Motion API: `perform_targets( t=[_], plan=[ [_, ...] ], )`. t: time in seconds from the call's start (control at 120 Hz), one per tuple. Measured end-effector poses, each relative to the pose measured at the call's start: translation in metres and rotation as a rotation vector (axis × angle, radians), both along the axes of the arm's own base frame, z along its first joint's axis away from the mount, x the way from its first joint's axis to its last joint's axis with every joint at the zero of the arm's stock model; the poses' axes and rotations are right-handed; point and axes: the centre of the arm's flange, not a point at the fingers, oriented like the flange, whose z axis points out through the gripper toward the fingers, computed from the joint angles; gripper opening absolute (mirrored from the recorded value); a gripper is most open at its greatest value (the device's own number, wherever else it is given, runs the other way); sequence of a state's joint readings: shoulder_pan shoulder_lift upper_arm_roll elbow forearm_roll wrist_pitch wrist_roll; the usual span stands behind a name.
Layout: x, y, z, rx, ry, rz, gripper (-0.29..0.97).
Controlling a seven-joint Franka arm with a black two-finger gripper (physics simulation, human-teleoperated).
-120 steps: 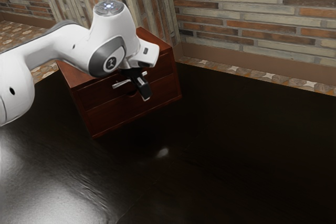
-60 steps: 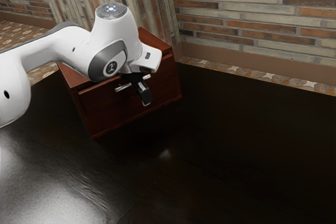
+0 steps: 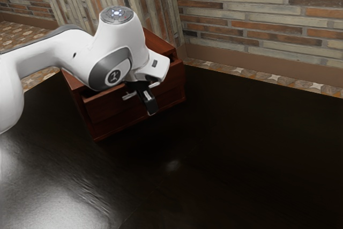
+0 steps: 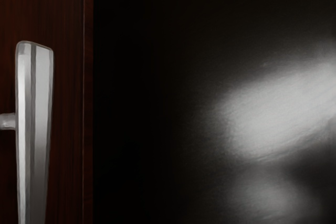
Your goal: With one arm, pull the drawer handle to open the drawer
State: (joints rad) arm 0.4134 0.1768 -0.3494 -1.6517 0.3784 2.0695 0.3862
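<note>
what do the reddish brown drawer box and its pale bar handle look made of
The reddish brown drawer box looks like stained wood, satin finish: faint grain streaks show. The pale bar handle looks like brushed metal: grey with lengthwise sheen bands, maybe plastic.

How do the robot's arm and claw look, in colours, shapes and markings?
The arm is made of smooth, rounded white shells. One joint has a round grey cap with a small white mark, and a round light glows pale blue above it. The claw is small and black.
</note>
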Motion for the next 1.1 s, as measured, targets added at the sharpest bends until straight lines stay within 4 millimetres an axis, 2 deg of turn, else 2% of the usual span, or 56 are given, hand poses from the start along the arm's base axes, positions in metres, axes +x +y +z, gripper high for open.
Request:
perform_targets(
  t=[0.142, 0.275, 0.817, 1.1],
  plan=[
    [-0.006, -0.006, -0.009, 0.002, 0.016, -0.002, 0.68],
    [-0.013, -0.01, -0.003, 0.008, 0.006, 0.0, 0.64],
    [-0.04, -0.057, 0.002, 0.001, -0.019, -0.039, 0.67],
    [-0.047, -0.064, 0.005, -0.01, -0.03, -0.031, 0.67]
  ],
)
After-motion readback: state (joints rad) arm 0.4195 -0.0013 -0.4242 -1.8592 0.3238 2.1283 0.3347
